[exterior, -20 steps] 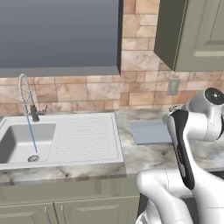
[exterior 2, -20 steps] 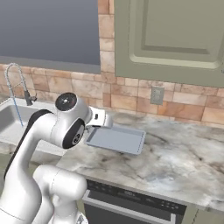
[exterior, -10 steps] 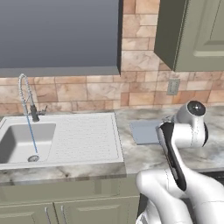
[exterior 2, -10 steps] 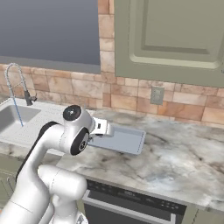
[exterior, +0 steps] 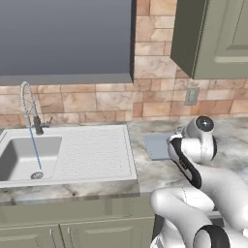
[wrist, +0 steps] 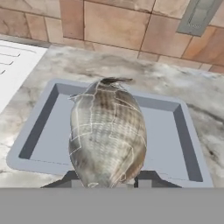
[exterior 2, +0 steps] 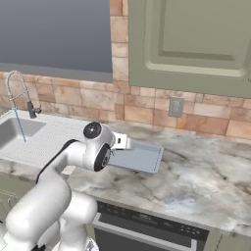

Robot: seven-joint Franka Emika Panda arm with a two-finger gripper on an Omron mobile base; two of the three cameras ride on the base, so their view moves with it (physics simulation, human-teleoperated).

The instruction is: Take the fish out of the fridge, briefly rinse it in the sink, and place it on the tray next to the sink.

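In the hand view the fish point(wrist: 107, 135), silvery-grey and scaled, is held lengthwise in my gripper point(wrist: 109, 180), which is shut on its near end. It hangs just over the pale blue-grey tray point(wrist: 177, 131), whose raised rim frames it on all sides. From the right base the tray point(exterior 2: 142, 158) lies on the marble counter right of the white sink point(exterior 2: 34, 139), with my hand point(exterior 2: 121, 142) at its left end. In the left base view my arm covers part of the tray point(exterior: 154, 145). A thin water stream point(exterior: 35, 150) falls from the faucet point(exterior: 29, 104) into the basin. The fridge is out of view.
The ribbed drainboard point(exterior: 99, 150) lies between basin and tray. Bare marble counter point(exterior 2: 206, 176) stretches to the tray's right. A wall outlet point(exterior 2: 175, 107) sits on the brick backsplash, with green upper cabinets point(exterior 2: 196, 39) overhead. A dishwasher front point(exterior 2: 147, 228) is below the counter.
My arm has folded down and forward, bringing the hand with the fish lower over the tray. Sink, tray and water stream have stayed the same.
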